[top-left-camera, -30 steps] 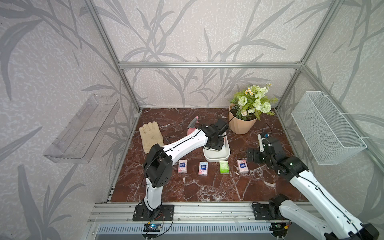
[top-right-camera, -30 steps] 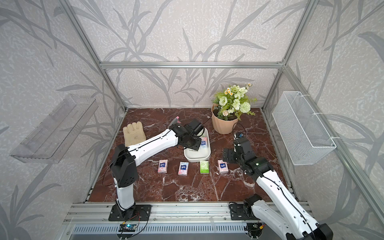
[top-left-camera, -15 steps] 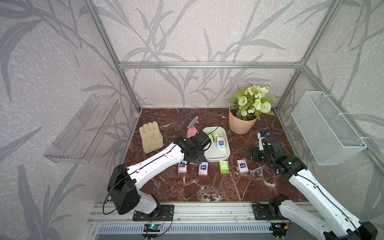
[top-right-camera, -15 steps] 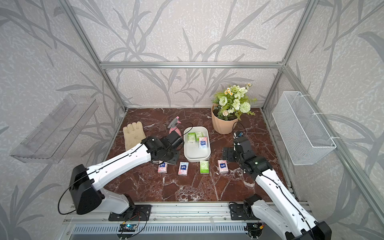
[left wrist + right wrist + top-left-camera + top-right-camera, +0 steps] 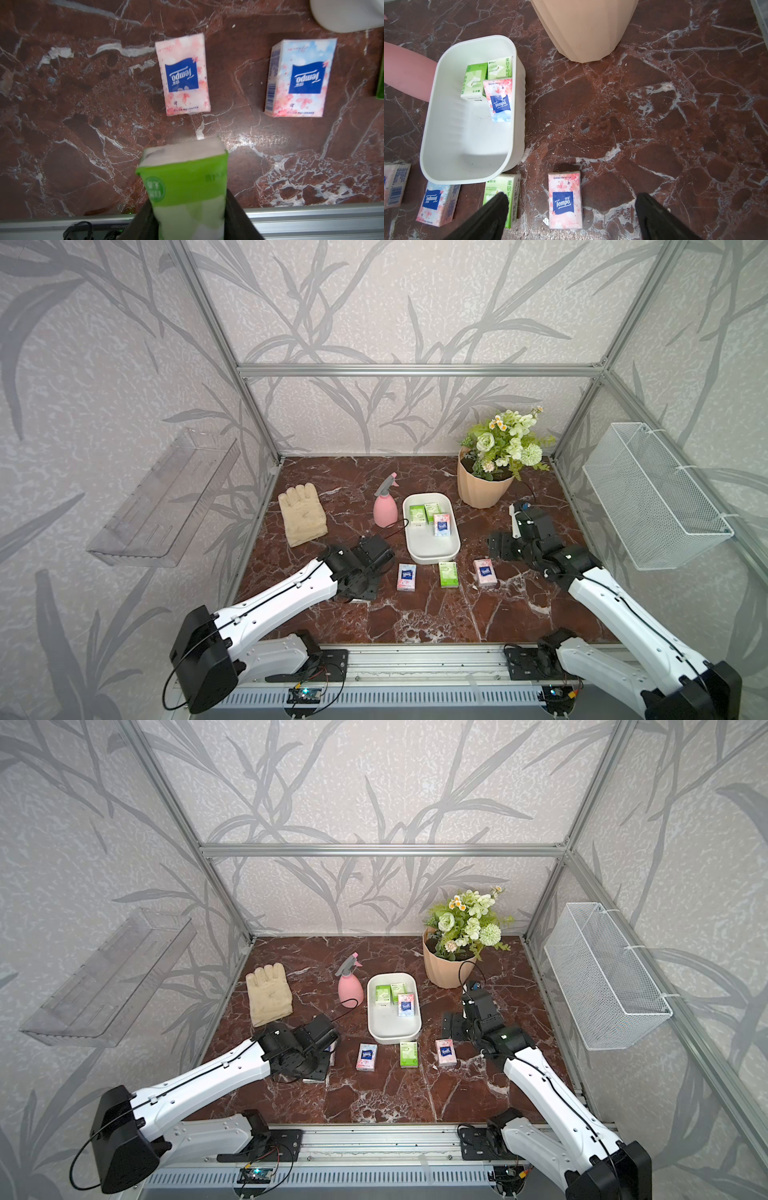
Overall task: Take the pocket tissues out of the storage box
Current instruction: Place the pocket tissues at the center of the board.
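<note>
Clenching a green packet (image 5: 182, 182), left claw (image 5: 187, 209) sits near box (image 5: 432, 558); right claw (image 5: 572, 197) released

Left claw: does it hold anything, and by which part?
The left claw holds a green tissue packet, pinched by its sides at the end nearer the wrist.

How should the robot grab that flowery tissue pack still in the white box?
From above, pinching the flowery pack across its long edges at the end toward the storage box's bare floor. Green packets crowd its other end; the wall hugs one side, so clearance looks tight.
</note>
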You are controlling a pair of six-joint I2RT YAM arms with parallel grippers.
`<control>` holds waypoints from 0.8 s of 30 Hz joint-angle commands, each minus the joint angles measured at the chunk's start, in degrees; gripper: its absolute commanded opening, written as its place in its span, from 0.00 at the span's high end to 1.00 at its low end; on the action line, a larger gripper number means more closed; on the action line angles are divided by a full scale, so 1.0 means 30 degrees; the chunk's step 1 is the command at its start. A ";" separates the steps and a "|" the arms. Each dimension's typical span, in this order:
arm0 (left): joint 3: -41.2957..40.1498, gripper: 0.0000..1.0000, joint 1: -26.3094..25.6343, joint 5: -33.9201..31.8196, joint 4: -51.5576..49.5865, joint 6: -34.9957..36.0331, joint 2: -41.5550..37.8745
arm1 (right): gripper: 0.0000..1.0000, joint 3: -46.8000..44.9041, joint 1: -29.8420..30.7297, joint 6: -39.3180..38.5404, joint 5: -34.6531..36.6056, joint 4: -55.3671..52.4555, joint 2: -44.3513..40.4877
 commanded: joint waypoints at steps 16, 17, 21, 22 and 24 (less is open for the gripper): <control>-0.4388 0.54 0.0078 0.1400 0.4298 -0.0609 0.0773 | 0.01 0.0369 -0.0076 0.0197 0.0192 -0.0072 -0.0564; -0.4424 0.54 0.0089 0.1408 0.4361 -0.0562 0.0849 | 0.01 0.0392 -0.0070 0.0212 0.0193 -0.0071 -0.0534; -0.4688 0.51 0.0062 0.1355 0.4600 -0.0371 0.1023 | 0.01 0.0490 -0.0067 0.0239 0.0220 -0.0125 -0.0411; -0.4720 0.50 0.0092 0.1342 0.4600 -0.0306 0.1067 | 0.01 0.0484 -0.0075 0.0253 0.0222 -0.0105 -0.0410; -0.4636 0.47 0.0085 0.1230 0.4502 -0.0217 0.1098 | 0.01 0.0524 -0.0066 0.0299 0.0280 -0.0145 -0.0384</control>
